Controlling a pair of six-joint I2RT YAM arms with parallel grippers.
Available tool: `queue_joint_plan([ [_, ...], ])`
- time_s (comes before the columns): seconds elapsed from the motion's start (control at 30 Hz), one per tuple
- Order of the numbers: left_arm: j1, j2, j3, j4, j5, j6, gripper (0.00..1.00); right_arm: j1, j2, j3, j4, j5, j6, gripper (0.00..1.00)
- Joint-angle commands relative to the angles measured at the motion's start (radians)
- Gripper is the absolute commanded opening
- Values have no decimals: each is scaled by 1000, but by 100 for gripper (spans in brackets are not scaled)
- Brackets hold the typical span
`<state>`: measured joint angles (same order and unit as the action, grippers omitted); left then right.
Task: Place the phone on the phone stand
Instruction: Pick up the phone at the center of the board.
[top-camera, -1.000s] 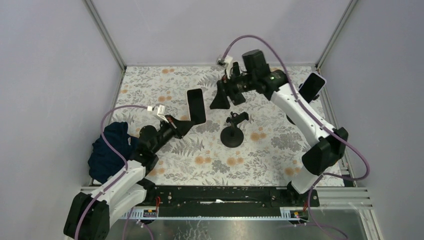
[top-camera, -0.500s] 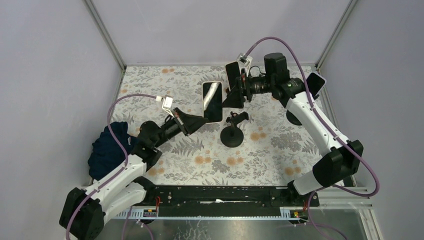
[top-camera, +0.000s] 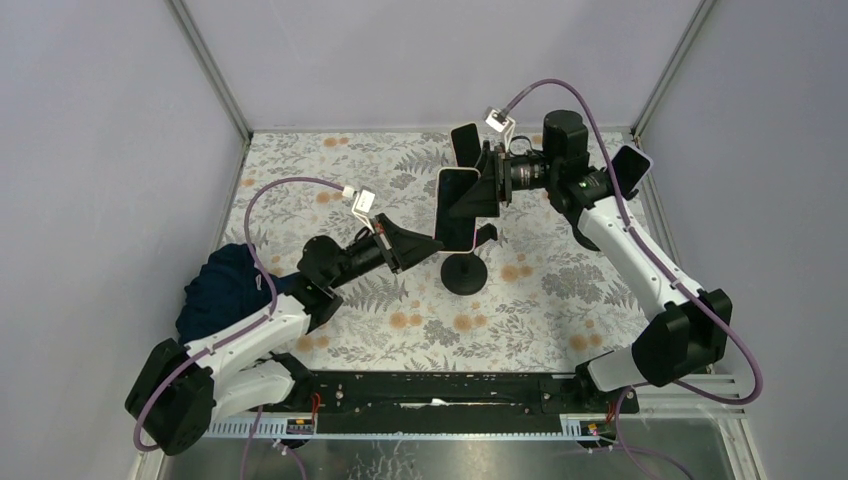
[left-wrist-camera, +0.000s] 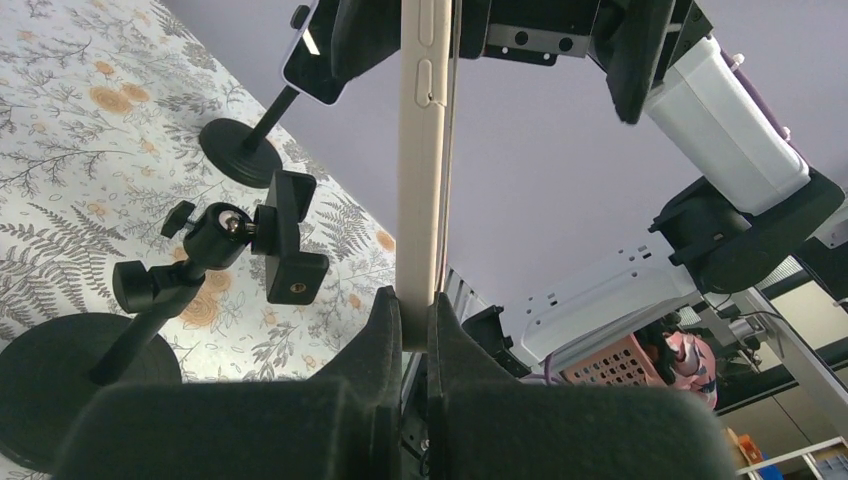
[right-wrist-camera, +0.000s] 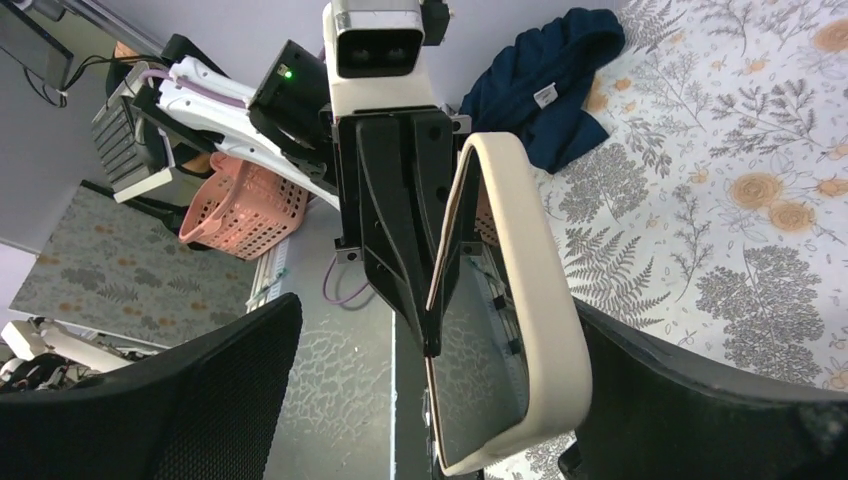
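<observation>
The phone (top-camera: 454, 215), in a cream case, is held tilted with its screen facing up just above the black phone stand (top-camera: 463, 270). My left gripper (top-camera: 432, 243) is shut on the phone's lower end; in the left wrist view both pads pinch the phone's edge (left-wrist-camera: 425, 150). The stand's clamp head (left-wrist-camera: 285, 250) is to the left of the phone there. My right gripper (top-camera: 470, 175) is open, its fingers straddling the phone's upper end. In the right wrist view the phone (right-wrist-camera: 510, 310) lies close against the right finger (right-wrist-camera: 700, 400), well apart from the left one.
A second phone (top-camera: 628, 170) sits on another stand at the back right edge. A dark blue cloth (top-camera: 225, 290) lies bunched at the left edge. Floral mat (top-camera: 330, 170) covers the table; frame posts stand at the back corners.
My left arm carried the phone rightward from the mat's middle to above the stand. The right gripper opened fully and now has the phone's top between its fingers.
</observation>
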<state>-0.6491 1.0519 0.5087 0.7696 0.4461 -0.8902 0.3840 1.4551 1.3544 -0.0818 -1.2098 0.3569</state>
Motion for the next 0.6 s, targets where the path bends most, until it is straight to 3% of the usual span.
queue_joint_plan([
  [0.0,-14,-1,59,150,9,2,0,-39,-52,-18,100,-42,55,100],
  [0.07,-15,4,58,153,16,2,0,-46,-58,-41,166,-72,93,99],
  [0.1,-15,7,58,154,20,2,0,-47,-60,-56,210,-82,126,93],
  [0.13,-15,11,58,157,28,1,0,-46,-61,-67,252,-91,165,81],
  [0.2,-15,19,60,160,42,0,0,-50,-62,-75,289,-91,209,38],
  [0.23,-15,24,60,164,48,0,0,-53,-61,-70,285,-92,210,27],
  [0.33,-15,35,62,161,61,3,3,-57,-62,-64,290,-105,214,5],
  [0.4,-15,38,65,145,64,3,18,-58,-66,-76,318,-118,234,0],
  [0.5,-14,27,80,68,62,42,63,-57,-73,-88,346,-146,243,0],
  [0.57,-11,27,84,53,72,70,79,-58,-78,-94,361,-174,245,0],
])
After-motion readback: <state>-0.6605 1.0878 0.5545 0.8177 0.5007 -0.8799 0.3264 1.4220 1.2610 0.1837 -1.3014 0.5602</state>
